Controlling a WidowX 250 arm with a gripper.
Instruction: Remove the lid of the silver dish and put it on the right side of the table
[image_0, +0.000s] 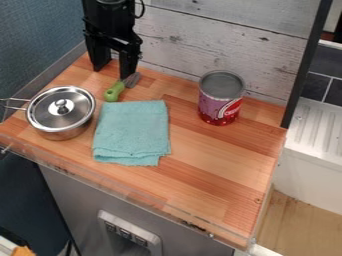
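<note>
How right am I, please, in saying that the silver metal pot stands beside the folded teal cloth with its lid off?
Not quite: the camera view shows the round silver lid on the silver metal pot, not off it. The pot does stand beside the folded teal cloth.

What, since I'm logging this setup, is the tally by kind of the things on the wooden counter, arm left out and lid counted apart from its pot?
Silver pots: 1
Lids: 1
Cans: 1
Teal cloths: 1
Green-handled utensils: 1
Total: 5
</note>
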